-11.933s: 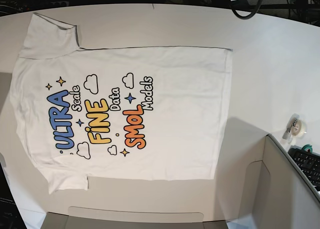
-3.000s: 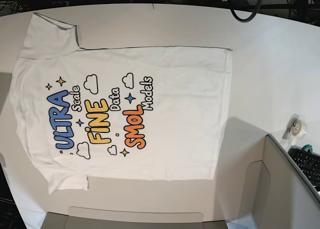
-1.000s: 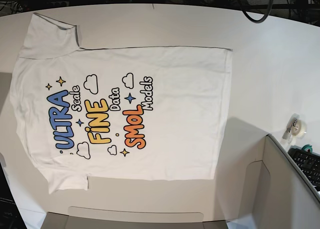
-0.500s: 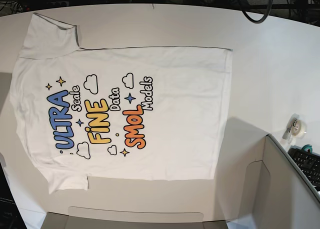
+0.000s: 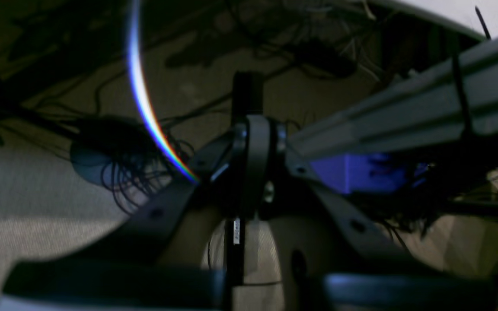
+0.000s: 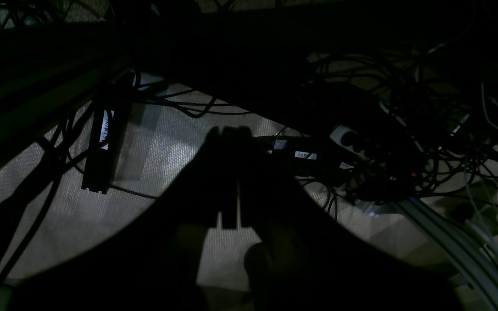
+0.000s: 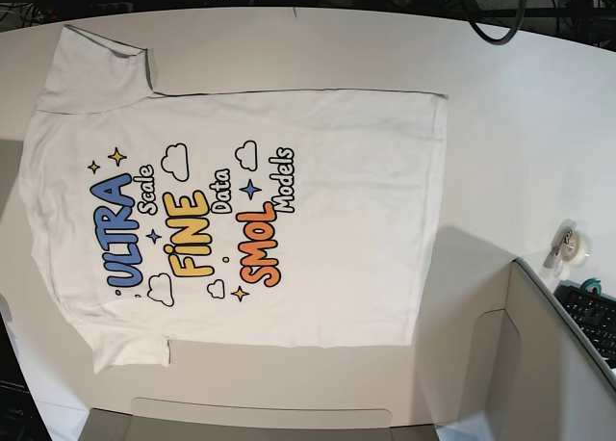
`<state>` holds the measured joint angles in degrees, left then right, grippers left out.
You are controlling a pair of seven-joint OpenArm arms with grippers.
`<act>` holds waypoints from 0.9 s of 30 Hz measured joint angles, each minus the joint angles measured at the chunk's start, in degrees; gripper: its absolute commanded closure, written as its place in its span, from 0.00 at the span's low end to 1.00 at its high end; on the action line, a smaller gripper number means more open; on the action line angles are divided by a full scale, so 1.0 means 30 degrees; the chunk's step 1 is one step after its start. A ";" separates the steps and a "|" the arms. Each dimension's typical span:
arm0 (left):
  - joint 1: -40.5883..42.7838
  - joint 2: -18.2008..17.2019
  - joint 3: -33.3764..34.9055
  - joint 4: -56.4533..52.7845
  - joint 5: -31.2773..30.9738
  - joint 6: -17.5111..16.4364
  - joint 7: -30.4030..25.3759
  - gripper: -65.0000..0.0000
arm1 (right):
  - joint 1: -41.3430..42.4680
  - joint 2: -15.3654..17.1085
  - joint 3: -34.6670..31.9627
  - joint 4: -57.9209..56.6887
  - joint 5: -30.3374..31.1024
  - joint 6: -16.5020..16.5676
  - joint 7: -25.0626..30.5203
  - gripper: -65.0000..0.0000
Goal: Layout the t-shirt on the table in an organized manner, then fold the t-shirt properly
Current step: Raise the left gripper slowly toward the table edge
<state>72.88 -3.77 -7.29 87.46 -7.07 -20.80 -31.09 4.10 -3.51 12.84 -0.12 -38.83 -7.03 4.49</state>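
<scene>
Both pincers I see pressed together, holding nothing: left pincer (image 5: 255, 142) and right pincer (image 6: 227, 172) hang off the counter (image 7: 520, 104) over a cabled floor (dim wrist views). On the counter, the shirt (image 7: 318, 220) lies spread flat, print up, collar toward base view's left.

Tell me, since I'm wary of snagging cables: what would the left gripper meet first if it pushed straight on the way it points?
Probably the carpeted floor below the table. The shut left gripper points down there, with dark cables nearby; depth is unclear.
</scene>
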 measured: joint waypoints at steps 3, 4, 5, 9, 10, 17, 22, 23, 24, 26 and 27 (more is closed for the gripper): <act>-0.0029 0.0022 0.0000 0.0029 -0.0015 0.0000 0.1326 1.00 | 0.0007 0.0000 0.0000 0.0000 0.0007 0.0000 0.0000 1.00; -0.0022 0.0022 0.0000 0.0022 -0.0022 0.0007 0.1872 1.00 | 0.0007 0.0000 0.0000 0.0000 0.0007 0.0007 0.0000 1.00; -0.0015 0.0022 0.0000 0.0022 -0.0015 0.0007 0.2295 1.00 | 0.0007 0.0000 0.0000 0.0000 0.0007 0.0000 0.0007 1.00; -0.0015 0.0029 0.0000 0.0240 -0.0015 0.0007 0.2725 1.00 | 0.0000 0.0007 0.0000 0.0000 0.0007 0.0000 0.0007 1.00; -0.0015 0.0022 0.0000 0.0444 -0.0022 0.0015 0.2747 1.00 | 0.0000 0.0000 0.0000 0.0000 0.0000 0.0000 0.0007 1.00; 0.0160 0.0219 0.0000 0.2215 -0.0066 0.0029 0.2863 1.00 | 0.0000 0.0000 0.0000 0.0000 0.0007 0.0000 0.0007 1.00; 0.0160 0.0729 0.0007 0.3031 0.0015 -0.0066 0.2943 1.00 | 0.0007 0.0022 0.0000 0.0000 0.0000 0.0000 0.0015 1.00; 0.0160 0.0721 0.0007 0.3213 -0.0022 -0.0066 0.3381 1.00 | 0.0000 0.0051 0.0000 0.0000 0.0000 0.0007 0.0015 1.00; 0.0189 0.0707 0.0007 0.3446 -0.0007 0.0015 0.4131 1.00 | 0.0000 0.0066 0.0000 0.0000 0.0007 -0.0007 0.0000 1.00; 0.0189 0.0656 0.0000 0.3810 -0.0044 0.0073 0.5078 1.00 | 0.0000 0.0066 0.0000 0.0000 0.0000 0.0000 0.0007 1.00; 0.0197 0.0663 0.0000 0.4022 -0.0066 0.0073 0.5450 1.00 | 0.0000 0.0036 0.0000 0.0000 0.0000 0.0000 0.0007 1.00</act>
<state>73.47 -1.78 -7.29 99.53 -7.27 -20.58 -14.74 4.10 -3.40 12.84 -0.12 -38.83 -7.03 4.51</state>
